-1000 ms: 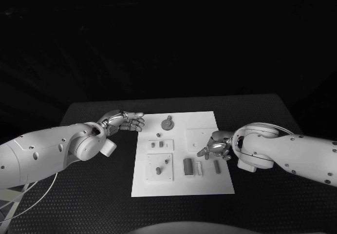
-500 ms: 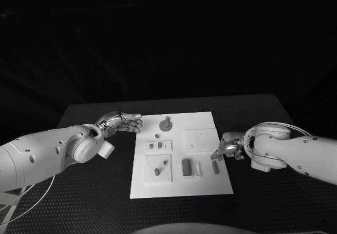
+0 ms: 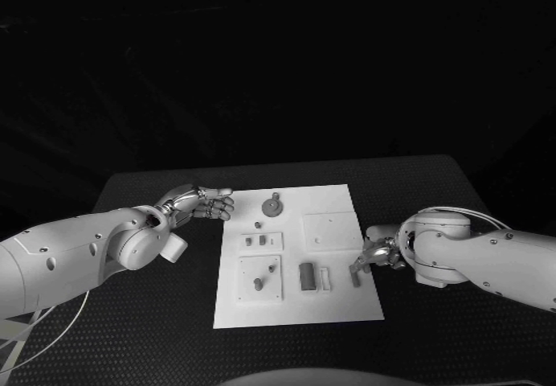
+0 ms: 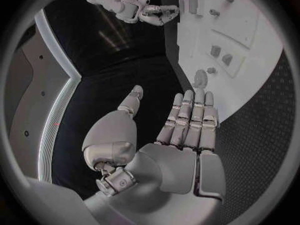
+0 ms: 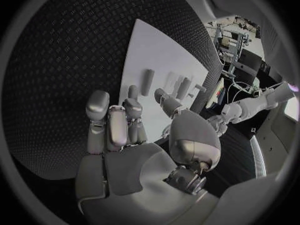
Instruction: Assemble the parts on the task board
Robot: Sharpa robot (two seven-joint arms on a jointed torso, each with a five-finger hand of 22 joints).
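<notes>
The white task board (image 3: 292, 310) lies mid-table. On it are a round disc (image 3: 272, 207), a dark block (image 3: 307, 276) and a slim pin (image 3: 356, 277). My left hand (image 3: 201, 203) hovers just off the board's far left corner with nothing in it. In the left wrist view its fingers (image 4: 190, 117) are straight and the thumb stands apart, with the disc (image 4: 200, 78) beyond them. My right hand (image 3: 377, 256) hangs at the board's right edge, close beside the pin. The right wrist view shows its fingers (image 5: 112, 122) curled near the pin (image 5: 148, 81), holding nothing.
Two raised square plates (image 3: 263, 240) (image 3: 261, 280) with small pegs sit on the board's left half, and a pale square (image 3: 328, 227) on its right half. Black table (image 3: 151, 305) surrounds the board on all sides.
My right hand has drawn back from over the board's right half to its right edge, nearer to me. The left hand has barely shifted.
</notes>
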